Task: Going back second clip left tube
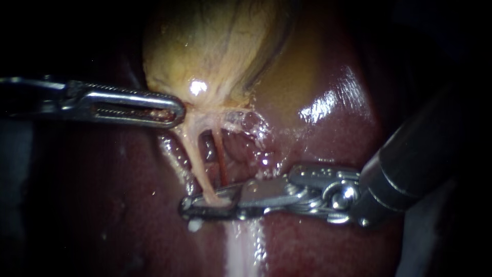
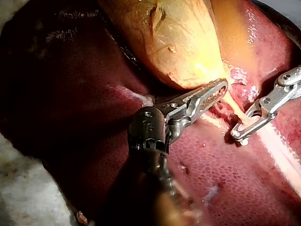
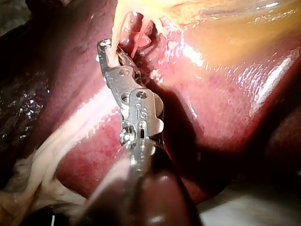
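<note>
**A:** Where's the left tube [image 1: 197, 164] rn?

**B:** It's the pale one. Runs down from the gallbladder [image 1: 215, 46] neck and ends right betw. the jaws of the right instrument [image 1: 205, 205].

**A:** Clamped on it?

**B:** Yes. Jaws are closed together, and the tube is squeezed between them.

**A:** And the other one?

**B:** Thinner reddish tube [image 1: 220, 159], just beside the pale one on its R. It drops toward the upper jaw, outside the grip. Can't tell if it touches.

**A:** Left instrument [image 1: 171, 109]?

**B:** Comes in level, jaws closed on the gallbladder's lower edge, w/ tissue taut from the tip down to the tubes.

**A:** Underneath?

**B:** Liver [image 1: 318, 241], dark red and wet, w/ a pale streak below the right instrument's jaws.
</note>
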Available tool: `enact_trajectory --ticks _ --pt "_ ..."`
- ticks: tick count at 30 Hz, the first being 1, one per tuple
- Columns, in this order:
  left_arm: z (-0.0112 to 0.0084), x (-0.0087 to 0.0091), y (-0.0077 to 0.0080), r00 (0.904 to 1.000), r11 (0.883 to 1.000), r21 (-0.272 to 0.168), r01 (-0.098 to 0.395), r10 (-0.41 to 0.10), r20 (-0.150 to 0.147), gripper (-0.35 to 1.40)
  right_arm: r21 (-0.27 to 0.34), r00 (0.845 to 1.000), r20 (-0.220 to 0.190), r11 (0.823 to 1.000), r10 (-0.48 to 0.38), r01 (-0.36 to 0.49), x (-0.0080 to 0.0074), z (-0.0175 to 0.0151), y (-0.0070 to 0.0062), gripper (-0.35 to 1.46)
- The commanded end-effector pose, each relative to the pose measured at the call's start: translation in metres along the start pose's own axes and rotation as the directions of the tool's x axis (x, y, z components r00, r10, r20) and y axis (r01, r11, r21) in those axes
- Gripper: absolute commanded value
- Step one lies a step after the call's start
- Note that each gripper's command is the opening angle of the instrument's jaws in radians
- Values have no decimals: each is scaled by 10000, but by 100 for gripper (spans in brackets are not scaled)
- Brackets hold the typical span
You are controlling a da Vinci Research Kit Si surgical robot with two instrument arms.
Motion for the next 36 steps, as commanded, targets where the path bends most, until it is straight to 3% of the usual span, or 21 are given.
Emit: enact_trajectory --ticks 1,8,12,15,20,36 --pt "0 0 0 10000 10000 -2 1 -1 0 -35 4 10000 1 10000 -1 1 0 0 0 -35" --pt "0 0 0 10000 10000 -3 0 0 1 -35 6 10000 0 10000 6 -6 1 -1 0 -35" --pt "0 0 0 10000 10000 -2 1 -1 0 -35 39 9970 -1 9970 -776 776 8 -1 -1 18" --pt "0 0 0 10000 10000 -2 0 0 1 -35 39 9941 -146 9942 -1077 1077 16 -5 -2 39" --pt "0 0 0 10000 10000 -2 -1 1 1 -35 -164 9903 -261 9905 -1368 1364 25 -11 -5 45" --pt "0 -1 -1 10000 10000 0 -5 5 0 -35 -259 9853 -356 9857 -1673 1664 27 -31 -7 49"
